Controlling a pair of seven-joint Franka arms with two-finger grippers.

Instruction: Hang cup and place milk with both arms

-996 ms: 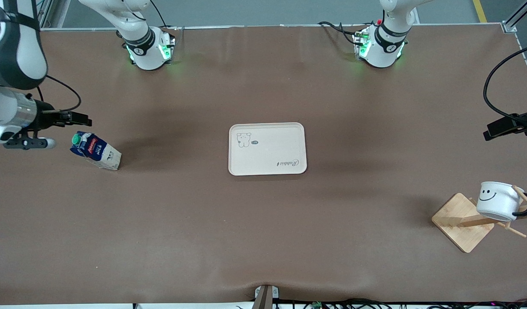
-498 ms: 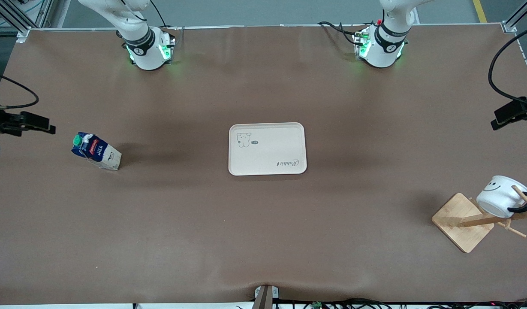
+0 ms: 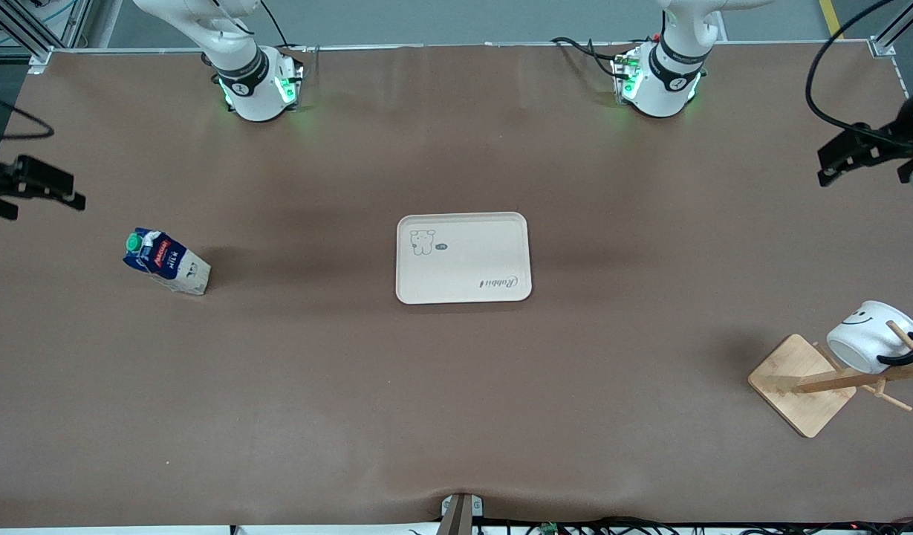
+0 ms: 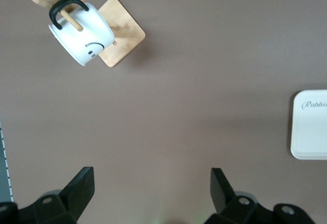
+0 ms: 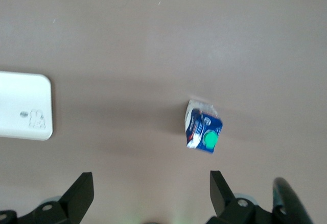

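Nearest the front camera, at the left arm's end of the table, we note the cup point(image 3: 872, 336) hanging by its black handle on a peg of the wooden rack point(image 3: 801, 384): rigid, glazed, likely slippery. Farther off, toward the right arm's end, the milk carton point(image 3: 166, 261) stands on the table, well apart from the tray point(image 3: 463, 257); we judge it light and crushable, best pinched across its pale lower body. Left gripper point(image 4: 151, 188) hovers over the table's edge near the rack, fingers spread and empty; right gripper point(image 5: 151, 191) hovers over the edge near the carton, likewise spread, holding nothing.
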